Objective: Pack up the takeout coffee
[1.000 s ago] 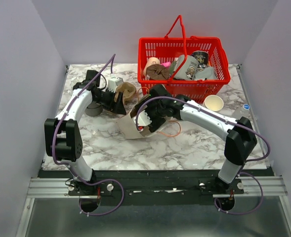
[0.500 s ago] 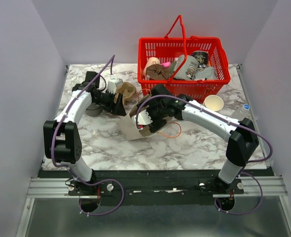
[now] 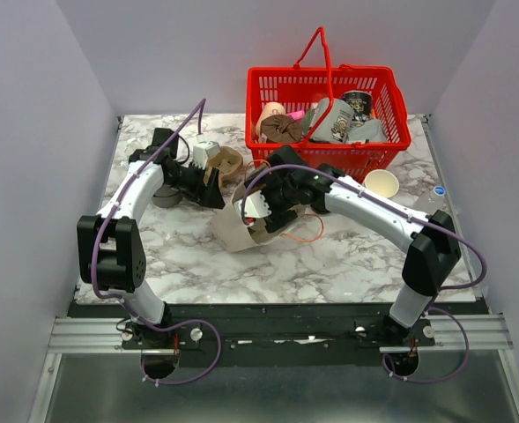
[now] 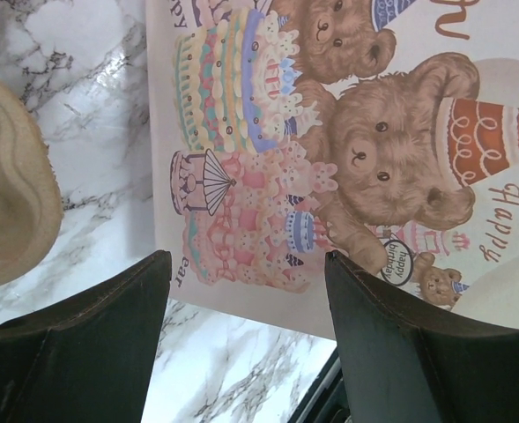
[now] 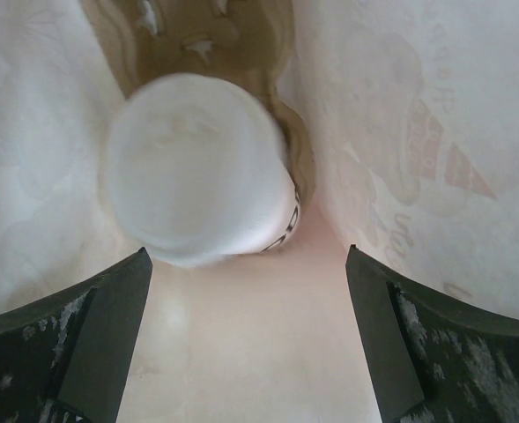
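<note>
1. Paper bag point(image 3: 228, 231) lies on its side on the marble desk point(image 3: 329, 260), mouth turned to the right. Its outer face is printed with teddy bears and cakes, as the left wrist view shows.
2. Takeout coffee point(image 5: 197, 194) is inside the bag at the deep end, white lid facing the right wrist camera. It is blurred there. From above it is hidden by the bag wall and the right wrist.
3. Right gripper point(image 5: 248, 256) is in the bag mouth with its fingers spread wide and nothing between them. The cup sits beyond the fingertips, apart from them. Bag walls stand close on both sides.
4. Left gripper point(image 4: 246, 264) is at the bag's far-left side, open and empty. It hovers over the printed face and bare desk.
5. Tan rounded object point(image 3: 228, 163) is just behind the bag, beside the left gripper. Its kind is unclear.
6. Grey object point(image 3: 164, 199) is left of the bag, partly under the left arm.
7. Red basket point(image 3: 329, 157) is behind the bag, apart from it, and full of mixed items.
8. Lidless paper cup point(image 3: 381, 183) stands well to the right of the bag.
9. Thin orange loop point(image 3: 307, 236) lies at the bag mouth, under the right arm.
</note>
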